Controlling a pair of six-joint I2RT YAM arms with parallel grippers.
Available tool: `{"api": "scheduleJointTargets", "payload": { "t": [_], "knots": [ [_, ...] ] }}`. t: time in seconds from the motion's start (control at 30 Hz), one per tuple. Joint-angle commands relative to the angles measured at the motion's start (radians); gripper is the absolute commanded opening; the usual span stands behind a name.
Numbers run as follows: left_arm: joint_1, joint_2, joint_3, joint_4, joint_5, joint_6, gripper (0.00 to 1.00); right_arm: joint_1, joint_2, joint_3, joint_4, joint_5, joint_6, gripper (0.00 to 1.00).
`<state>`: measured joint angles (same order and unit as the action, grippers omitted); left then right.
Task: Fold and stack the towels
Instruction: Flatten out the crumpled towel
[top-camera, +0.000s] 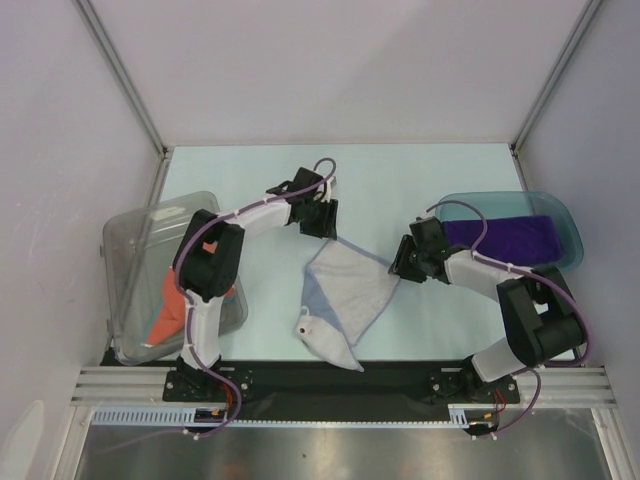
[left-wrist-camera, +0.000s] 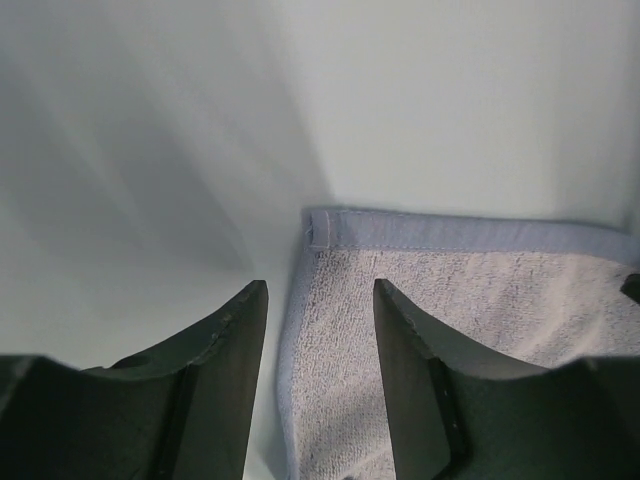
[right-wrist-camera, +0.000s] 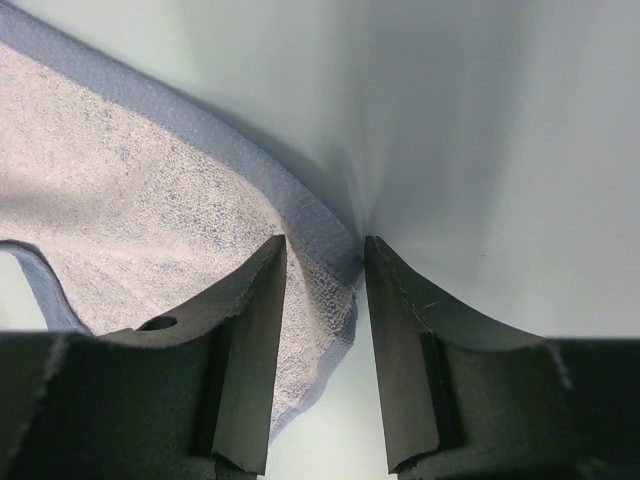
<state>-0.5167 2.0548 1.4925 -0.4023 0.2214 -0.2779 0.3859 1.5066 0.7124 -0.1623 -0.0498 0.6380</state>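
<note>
You have the pale blue-grey terry towel (top-camera: 345, 295) lying as a diamond at the middle of the light table (top-camera: 400, 180), with its 7 o'clock end bunched and partly turned over on itself near the arms' bases. The left jaws sit at the towel's 12 o'clock corner. In the left wrist view the 2 dark fingers (left-wrist-camera: 215, 380) stand apart and released, with the towel's (left-wrist-camera: 450, 300) hemmed edge running between them and its stitched corner just beyond their tips. The right jaws sit at the towel's 3 o'clock corner. In the right wrist view their fingers (right-wrist-camera: 240, 350) are also parted, and the corner of the towel (right-wrist-camera: 130, 200) lies in the gap between them, with bare table showing past it, so nothing is clamped. Over at 2 o'clock on the table, a purple towel (top-camera: 500, 238) lies flat inside the teal translucent tray (top-camera: 560, 215). At 9 o'clock, the clear plastic bin (top-camera: 130, 240) holds an orange-brown towel (top-camera: 170, 305), partly hidden behind your left arm. Both containers stand well apart from the towel in the middle.
</note>
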Motion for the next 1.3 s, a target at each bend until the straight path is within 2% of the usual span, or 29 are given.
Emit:
{"api": "scheduleJointTargets", "payload": {
  "t": [0.0, 0.23, 0.43, 0.53, 0.7, 0.93, 1.03, 1.27],
  "knots": [
    [-0.005, 0.030, 0.023, -0.001, 0.073, 0.055, 0.52, -0.010, -0.002, -0.033, -0.071, 0.024, 0.003, 0.43],
    [-0.017, 0.099, 0.063, -0.030, 0.065, 0.086, 0.52, -0.013, -0.034, -0.053, -0.074, 0.028, 0.014, 0.44],
    [-0.055, 0.149, 0.084, -0.084, -0.020, 0.086, 0.48, -0.015, -0.036, -0.064, -0.066, 0.031, 0.023, 0.44],
    [-0.068, 0.159, 0.077, -0.081, -0.040, 0.068, 0.34, -0.015, -0.039, -0.065, -0.057, 0.034, 0.046, 0.44],
    [-0.068, 0.165, 0.086, -0.090, -0.034, 0.048, 0.01, -0.025, -0.043, -0.080, -0.034, 0.025, 0.100, 0.44],
    [-0.066, 0.093, 0.072, -0.159, -0.171, 0.031, 0.00, -0.050, -0.126, -0.123, -0.026, 0.050, 0.175, 0.49],
    [-0.066, 0.056, 0.051, -0.156, -0.185, 0.026, 0.00, -0.051, -0.137, -0.108, -0.019, 0.079, 0.175, 0.47],
    [-0.066, 0.048, 0.048, -0.165, -0.188, 0.013, 0.00, -0.048, -0.054, -0.074, 0.004, 0.085, 0.178, 0.43]
  ]
}}
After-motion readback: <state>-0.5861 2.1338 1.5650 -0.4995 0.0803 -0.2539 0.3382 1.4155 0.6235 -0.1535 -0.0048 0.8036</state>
